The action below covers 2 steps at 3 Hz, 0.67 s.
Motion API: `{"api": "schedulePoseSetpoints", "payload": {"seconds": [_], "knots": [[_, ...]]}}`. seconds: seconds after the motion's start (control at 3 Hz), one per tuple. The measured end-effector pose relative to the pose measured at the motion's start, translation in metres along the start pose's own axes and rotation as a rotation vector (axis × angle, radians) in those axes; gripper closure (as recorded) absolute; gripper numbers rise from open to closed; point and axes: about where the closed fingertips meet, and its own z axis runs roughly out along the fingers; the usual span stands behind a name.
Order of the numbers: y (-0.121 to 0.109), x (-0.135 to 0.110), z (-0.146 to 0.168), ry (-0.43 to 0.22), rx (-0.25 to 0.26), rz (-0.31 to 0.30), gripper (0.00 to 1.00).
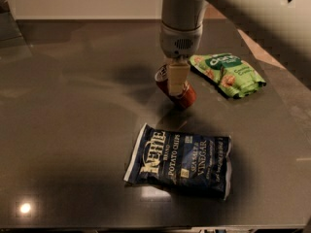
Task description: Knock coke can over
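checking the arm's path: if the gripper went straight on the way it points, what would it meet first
The coke can: the gripper points down at it, in front of the tilted can, perhaps already touching; depth is unclear. Beneath lies the table.

Gripper (177, 84) at can (187, 97); green bag (228, 74) close on right, blue bag (182, 161) nr front, table (73, 130) open on left.

Thick pale grey cylindrical arm (183, 6), round speckled vent (183, 43) near its lower end; cream plastic gripper (175, 85) directly beneath.
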Motion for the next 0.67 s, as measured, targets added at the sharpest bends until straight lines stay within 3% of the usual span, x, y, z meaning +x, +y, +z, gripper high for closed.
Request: {"api": "schedulePoseSetpoints", "payload": {"seconds": [0.33,0.67], "knots": [[0.0065,-0.0016,0.0187,0.038,-0.037,-0.036,0.00],[0.0065,-0.0016,0.0187,0.038,-0.037,-0.036,0.00]]}}
